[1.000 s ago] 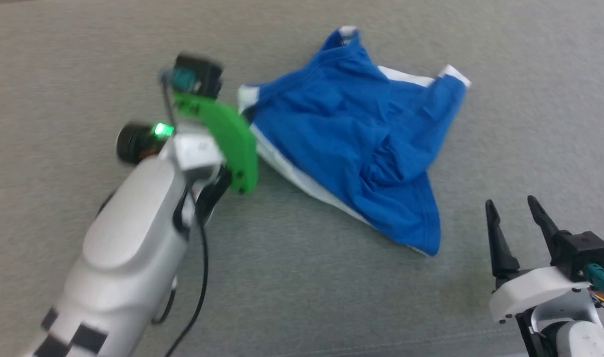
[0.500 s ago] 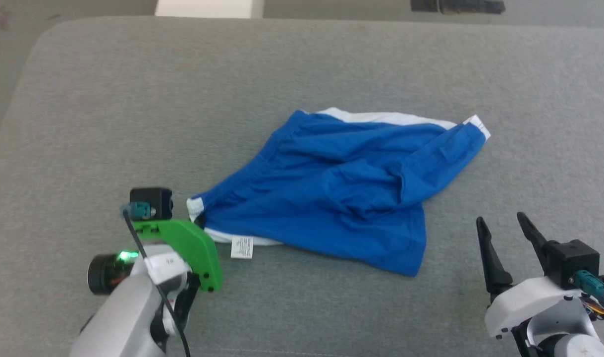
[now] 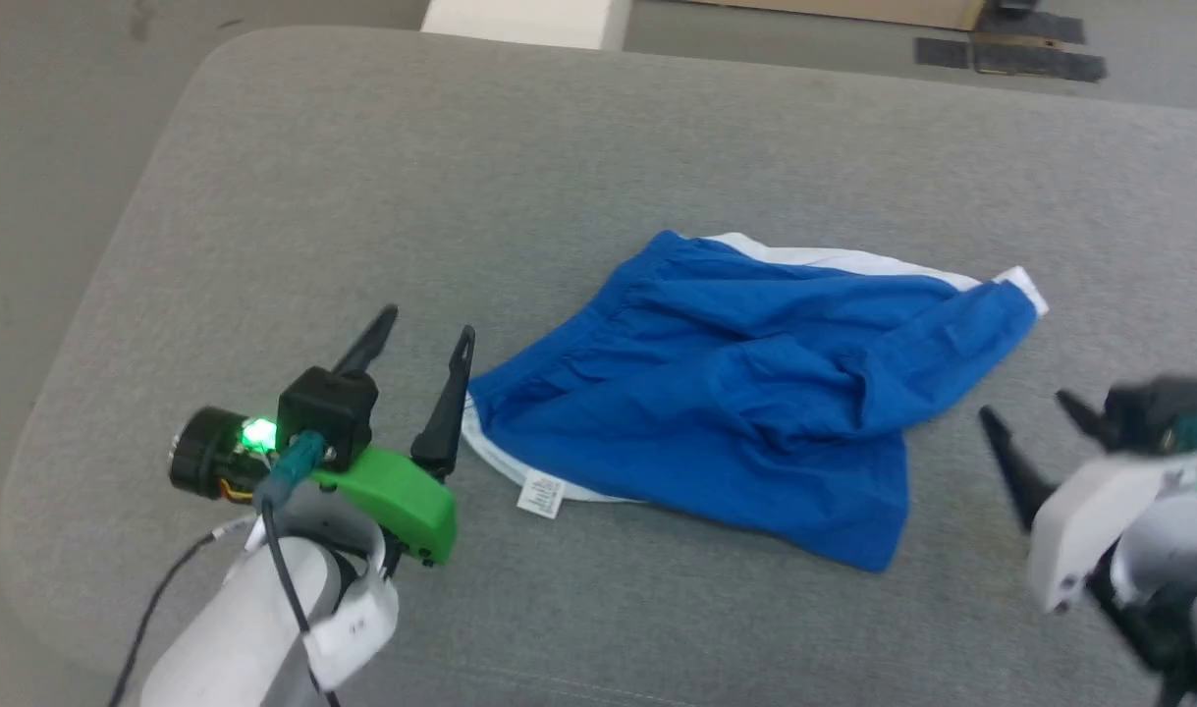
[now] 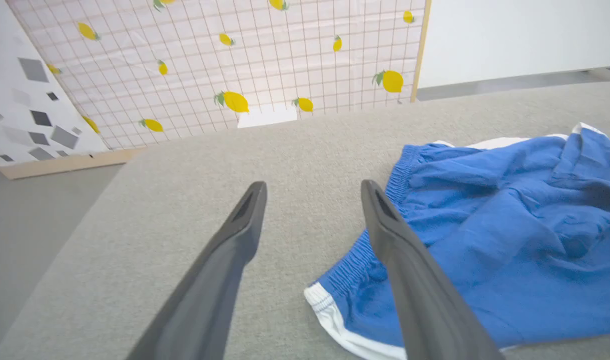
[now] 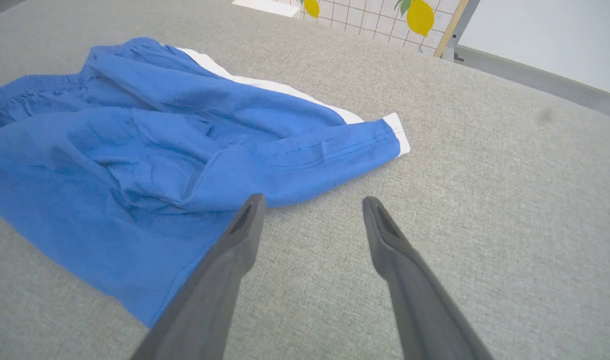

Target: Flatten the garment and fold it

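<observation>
Our left claw and right claw gape empty beside the garment; pinching one bunched layer could drag its folds tighter, we judge.

matt cloth garment on rough woven surface

- The blue garment lies rumpled on the grey padded surface, with its white label at the near edge.
- The left gripper is spread and empty, just beside the waistband corner.
- The right gripper is blurred, fingers apart, near the garment.
</observation>
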Available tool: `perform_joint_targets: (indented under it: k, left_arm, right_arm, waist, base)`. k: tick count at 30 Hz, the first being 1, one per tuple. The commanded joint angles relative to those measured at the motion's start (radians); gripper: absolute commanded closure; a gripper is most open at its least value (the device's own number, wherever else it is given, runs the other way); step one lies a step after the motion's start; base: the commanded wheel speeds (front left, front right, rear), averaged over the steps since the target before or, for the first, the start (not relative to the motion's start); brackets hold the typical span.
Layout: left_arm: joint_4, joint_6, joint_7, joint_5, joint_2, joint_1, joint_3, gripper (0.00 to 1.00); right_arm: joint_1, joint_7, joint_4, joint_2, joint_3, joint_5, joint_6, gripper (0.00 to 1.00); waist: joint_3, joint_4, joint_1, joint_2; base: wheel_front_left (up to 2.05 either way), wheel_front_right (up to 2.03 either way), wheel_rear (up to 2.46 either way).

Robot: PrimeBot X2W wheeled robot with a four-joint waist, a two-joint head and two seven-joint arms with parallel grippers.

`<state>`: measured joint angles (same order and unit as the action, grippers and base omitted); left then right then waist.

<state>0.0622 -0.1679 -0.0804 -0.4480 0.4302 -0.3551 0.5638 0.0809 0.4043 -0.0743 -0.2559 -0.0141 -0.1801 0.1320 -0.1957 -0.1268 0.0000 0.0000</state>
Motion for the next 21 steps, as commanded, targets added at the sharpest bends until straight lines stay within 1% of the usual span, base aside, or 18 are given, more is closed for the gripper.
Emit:
perform_joint_targets:
  k: [1,4,7,9,11,15,18,21]
  left_arm:
    - [-0.006,-0.001,-0.052,0.045,0.02,-0.015,0.008,0.0]
    - [-0.012,-0.006,-0.124,0.119,0.043,-0.013,0.032,0.0]
    - [-0.021,-0.016,-0.16,0.159,0.05,0.001,0.041,0.0]
    - [-0.026,-0.018,-0.17,0.173,0.049,0.015,0.046,0.0]
    - [-0.026,-0.019,-0.175,0.177,0.042,0.03,0.049,0.0]
    - [-0.029,-0.017,-0.18,0.19,0.016,0.05,0.056,0.0]
    - [-0.046,-0.025,-0.181,0.197,-0.009,0.062,0.042,0.0]
    - [-0.055,-0.02,-0.181,0.208,-0.028,0.073,0.03,0.0]
  right_arm:
    - [0.052,0.076,-0.001,-0.034,0.003,-0.029,-0.001,0.0]
    - [0.126,0.223,0.019,-0.108,0.018,-0.067,-0.001,0.0]
    - [0.205,0.376,0.066,-0.139,0.001,-0.114,-0.001,0.0]
    - [0.25,0.452,0.099,-0.169,0.001,-0.123,-0.001,0.0]
    - [0.285,0.504,0.141,-0.192,-0.002,-0.122,-0.001,0.0]
    - [0.336,0.545,0.229,-0.234,-0.011,-0.096,-0.001,0.0]
    - [0.362,0.546,0.279,-0.245,-0.019,-0.074,-0.001,0.0]
    - [0.383,0.538,0.324,-0.251,-0.03,-0.056,-0.001,0.0]
  waist:
    - [-0.016,-0.042,0.0,0.0]
    - [-0.033,-0.074,0.0,0.0]
    - [-0.052,-0.107,0.0,0.0]
    - [-0.066,-0.127,0.0,0.0]
    - [-0.079,-0.147,0.0,0.0]
    - [-0.109,-0.191,0.0,0.0]
    - [-0.129,-0.218,0.0,0.0]
    - [-0.148,-0.241,0.0,0.0]
  base:
    - [0.0,0.0,0.0]
    - [0.0,0.0,0.0]
    - [0.0,0.0,0.0]
    - [0.0,0.0,0.0]
    - [0.0,0.0,0.0]
    - [0.0,0.0,0.0]
    - [0.0,0.0,0.0]
    - [0.0,0.0,0.0]
